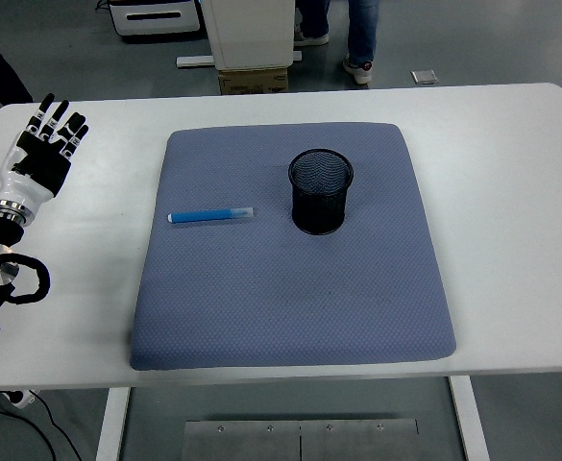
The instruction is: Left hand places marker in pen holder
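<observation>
A blue marker [211, 215] lies flat on the blue-grey mat [290, 288], left of the middle, pointing left to right. A black mesh pen holder [320, 190] stands upright on the mat to the marker's right, with nothing showing inside. My left hand [44, 154] is at the table's far left, well left of the mat, fingers spread flat and holding nothing. The right arm does not show.
The white table [511, 192] reaches past the mat on all sides. A person's legs [361, 34] stand on the floor beyond the far edge, next to a white cabinet [250, 34]. Cables hang at the lower left.
</observation>
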Tool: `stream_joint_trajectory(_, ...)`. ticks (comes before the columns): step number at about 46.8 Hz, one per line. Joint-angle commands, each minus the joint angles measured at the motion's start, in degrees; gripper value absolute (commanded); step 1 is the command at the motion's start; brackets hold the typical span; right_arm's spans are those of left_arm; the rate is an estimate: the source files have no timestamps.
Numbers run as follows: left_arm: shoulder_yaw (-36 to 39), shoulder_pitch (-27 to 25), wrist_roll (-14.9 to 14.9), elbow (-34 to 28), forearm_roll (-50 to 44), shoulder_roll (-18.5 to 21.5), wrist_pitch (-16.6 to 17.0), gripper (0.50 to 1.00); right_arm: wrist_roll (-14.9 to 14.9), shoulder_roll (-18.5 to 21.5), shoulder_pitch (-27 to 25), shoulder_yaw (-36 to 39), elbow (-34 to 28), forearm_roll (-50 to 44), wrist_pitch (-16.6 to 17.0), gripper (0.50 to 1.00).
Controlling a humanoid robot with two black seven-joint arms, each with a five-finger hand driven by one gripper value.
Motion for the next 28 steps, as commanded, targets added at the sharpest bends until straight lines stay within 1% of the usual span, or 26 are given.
stream_joint_trajectory(1, 0.0, 0.0, 0.0, 0.0, 0.0, -0.2, 0.1, 1.000, 0.0, 0.0, 0.0, 0.0, 0.0, 0.0, 0.0, 1.000)
stream_joint_trajectory(20, 0.0, 0.0, 0.0, 0.0, 0.3, -0.6, -0.6, 1.000, 0.0, 0.0, 0.0, 0.0, 0.0, 0.0, 0.0, 1.000)
stream_joint_trajectory(23, 0.0, -0.4, 0.0, 0.0, 0.3, -1.2, -1.3, 1.000, 0.0, 0.0, 0.0, 0.0, 0.0, 0.0, 0.0, 1.000)
stream_joint_trajectory(28, 0.0, -0.8, 0.0, 0.0, 0.4, -1.5, -1.3, 1.000, 0.0, 0.0, 0.0, 0.0, 0.0, 0.0, 0.0, 1.000)
